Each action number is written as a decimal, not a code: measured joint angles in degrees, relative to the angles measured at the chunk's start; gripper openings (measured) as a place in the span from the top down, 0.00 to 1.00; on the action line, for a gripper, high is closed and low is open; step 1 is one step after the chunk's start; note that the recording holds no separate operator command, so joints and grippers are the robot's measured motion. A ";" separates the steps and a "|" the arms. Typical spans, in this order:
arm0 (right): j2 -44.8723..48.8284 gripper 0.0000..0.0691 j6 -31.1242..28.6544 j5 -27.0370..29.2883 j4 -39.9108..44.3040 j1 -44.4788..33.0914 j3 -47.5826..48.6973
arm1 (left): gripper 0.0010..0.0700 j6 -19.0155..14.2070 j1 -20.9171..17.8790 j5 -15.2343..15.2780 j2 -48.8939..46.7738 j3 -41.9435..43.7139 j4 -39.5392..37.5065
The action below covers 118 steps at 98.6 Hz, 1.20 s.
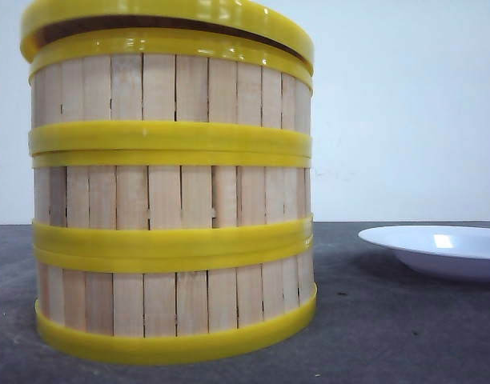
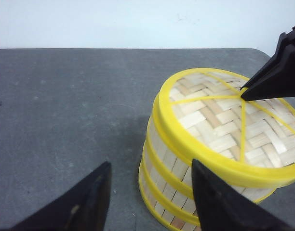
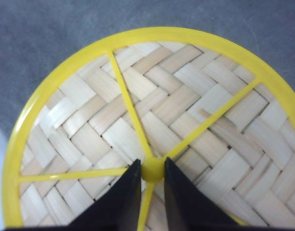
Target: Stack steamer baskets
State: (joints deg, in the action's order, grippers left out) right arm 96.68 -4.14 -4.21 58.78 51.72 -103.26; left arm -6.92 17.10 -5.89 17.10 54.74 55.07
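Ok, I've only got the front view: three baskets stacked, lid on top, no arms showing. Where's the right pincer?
Observer: The right pincer is at the centre of the lid, its fingers closed against the yellow knob from both sides.
Operator: And the left one?
Observer: The left pincer is open and holds nothing. It is beside the steamer baskets, over the grey table.
Operator: What does the lid's top look like?
Observer: Woven pale strips, with yellow spokes running from the knob out to the rim.
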 joint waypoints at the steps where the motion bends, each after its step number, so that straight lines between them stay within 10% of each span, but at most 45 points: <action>1: 0.02 0.93 0.04 0.04 0.00 0.00 -0.02 | 0.57 0.00 0.00 0.00 0.00 0.00 0.00; 3: 0.04 0.93 0.13 0.26 0.00 0.02 -0.09 | 0.57 0.00 0.00 0.00 0.00 0.00 0.02; 4: 0.26 0.44 2.58 5.49 -2.56 0.39 -0.37 | 0.57 0.00 0.00 -0.04 0.00 0.00 0.04; 70: -31.61 0.43 5.42 19.56 2.67 0.39 -0.72 | 0.57 -1.51 0.00 -1.99 0.07 -0.31 -9.62; 118: -59.41 0.43 -0.74 26.64 -6.34 0.39 39.12 | 0.57 -1.60 0.00 -7.21 0.24 -15.56 -18.21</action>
State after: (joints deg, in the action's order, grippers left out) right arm 37.28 -4.89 22.44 52.45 52.12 -64.14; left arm -8.51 17.10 -13.10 17.34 39.18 36.86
